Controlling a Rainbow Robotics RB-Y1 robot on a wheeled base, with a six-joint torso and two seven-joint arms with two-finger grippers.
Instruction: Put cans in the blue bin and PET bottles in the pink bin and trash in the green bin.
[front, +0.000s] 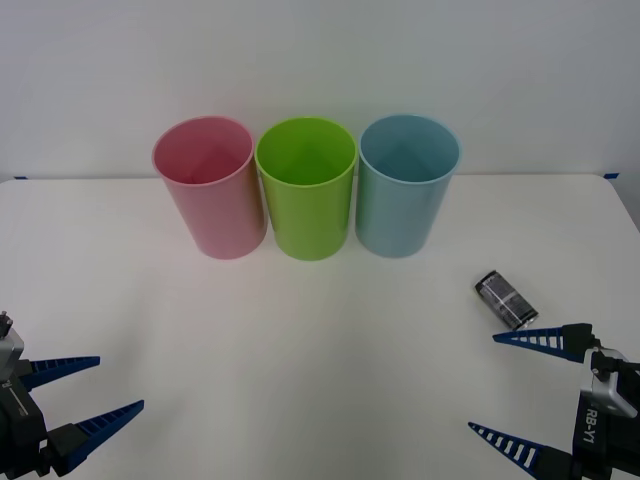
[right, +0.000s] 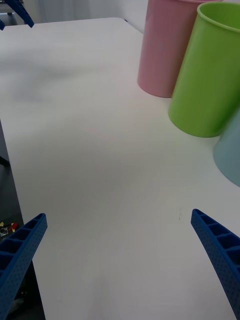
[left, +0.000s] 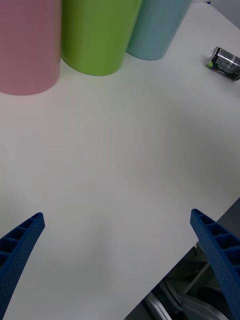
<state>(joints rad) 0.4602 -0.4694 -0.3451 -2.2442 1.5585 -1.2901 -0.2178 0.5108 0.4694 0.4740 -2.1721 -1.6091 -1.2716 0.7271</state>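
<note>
Three tall bins stand in a row at the back of the white table: the pink bin (front: 208, 190) on the left, the green bin (front: 307, 190) in the middle, the blue bin (front: 405, 188) on the right. A small dark can (front: 505, 299) lies on its side at the right, in front of the blue bin; it also lies in the left wrist view (left: 225, 63). My right gripper (front: 510, 390) is open just in front of the can, apart from it. My left gripper (front: 95, 390) is open at the front left corner, holding nothing.
The white table (front: 300, 350) ends at a wall behind the bins. Its right edge (front: 625, 200) runs well to the right of the can. Bare tabletop lies between the two grippers and in front of the bins.
</note>
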